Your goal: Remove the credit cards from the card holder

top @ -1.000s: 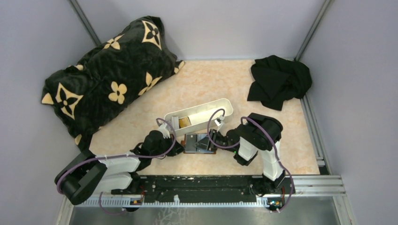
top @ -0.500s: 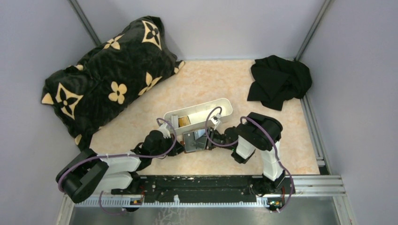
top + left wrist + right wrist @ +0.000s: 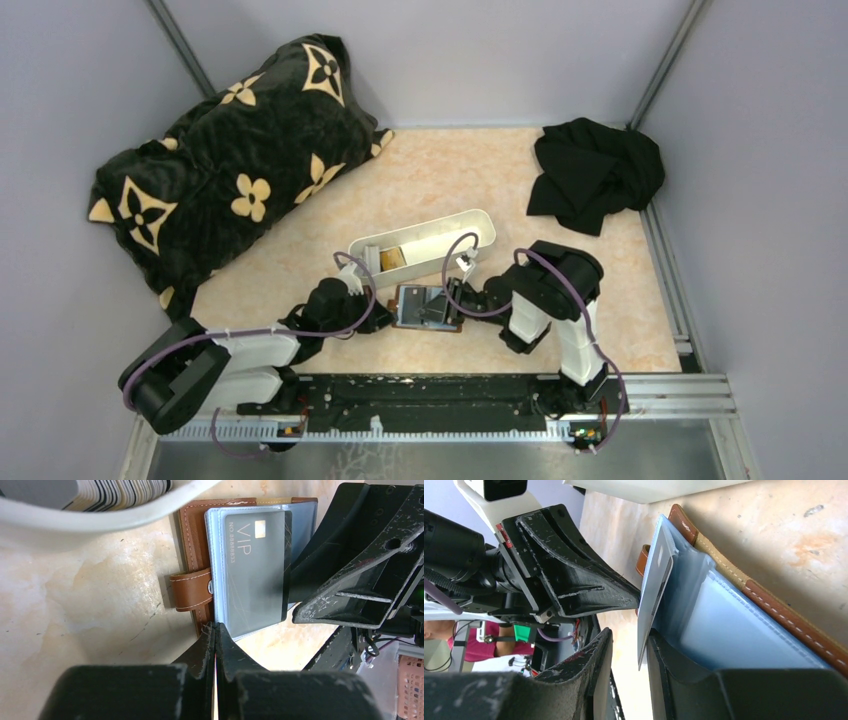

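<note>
The pale table (image 3: 440, 170) carries a big black pillow (image 3: 230, 150) with cream flowers at the far left and a black cloth (image 3: 595, 175) at the far right. Nearer me lies a long white tray (image 3: 425, 240). Just this side of the tray, between my two arms, the brown card holder (image 3: 428, 306) lies open on the table.

My left gripper (image 3: 215, 630) is closed tight, with its tips on the left edge of the card holder, pinning it. My right gripper (image 3: 629, 655) stands partly open with a finger on either side of a grey card (image 3: 255, 570). I see a gap beside the card, so I judge it is not clamped yet.

The job looks barely begun: that card still sits in its clear sleeve, and I see no loose card on the table. It has to come free, then any others. I cannot tell how many more the blue-grey pockets hold.

The card reads "VIP", then "NO" and a row of digits, mostly eights, beside a small pale chip.
</note>
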Tool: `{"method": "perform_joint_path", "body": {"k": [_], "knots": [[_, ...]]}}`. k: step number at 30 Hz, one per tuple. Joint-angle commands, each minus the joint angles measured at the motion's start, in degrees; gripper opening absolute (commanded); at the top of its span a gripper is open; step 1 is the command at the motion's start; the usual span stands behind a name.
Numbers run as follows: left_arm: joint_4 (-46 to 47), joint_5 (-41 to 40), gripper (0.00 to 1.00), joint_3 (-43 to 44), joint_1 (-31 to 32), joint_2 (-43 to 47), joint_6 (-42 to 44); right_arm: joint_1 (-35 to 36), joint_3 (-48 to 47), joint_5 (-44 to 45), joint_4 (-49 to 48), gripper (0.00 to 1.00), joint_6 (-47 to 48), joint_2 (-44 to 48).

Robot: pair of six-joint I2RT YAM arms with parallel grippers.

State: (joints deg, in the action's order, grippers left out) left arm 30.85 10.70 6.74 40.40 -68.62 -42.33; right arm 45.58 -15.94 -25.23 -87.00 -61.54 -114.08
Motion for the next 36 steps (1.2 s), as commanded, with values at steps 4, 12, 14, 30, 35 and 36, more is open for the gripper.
{"method": "perform_joint_path", "body": {"k": [4,12,14,30,35,36], "knots": [[-3.9,-0.4,0.01,0.7,0.1,2.0,0.2,-2.1,2.5,-1.4,-6.3,0.31,1.2,2.3],[-2.9,0.5,0.01,1.2,0.0,0.3,0.3,-3.9,5.3,-1.6,-8.4,0.23,1.0,2.4],[-2.7,0.5,0.01,1.4,0.0,0.1,0.3,-3.9,5.2,-1.6,-8.2,0.07,1.0,2.4],[-7.0,0.2,0.04,3.7,-0.1,4.0,1.6,-5.9,8.4,1.3,27.5,0.0,11.6,28.3],[-10.9,1.4,0.36,5.6,-0.1,7.3,2.6,-5.9,3.7,3.4,54.2,0.0,18.5,45.7],[-11.3,2.4,0.49,6.1,-0.1,8.6,2.8,-5.9,2.4,3.2,57.9,0.0,19.6,48.9]]}}
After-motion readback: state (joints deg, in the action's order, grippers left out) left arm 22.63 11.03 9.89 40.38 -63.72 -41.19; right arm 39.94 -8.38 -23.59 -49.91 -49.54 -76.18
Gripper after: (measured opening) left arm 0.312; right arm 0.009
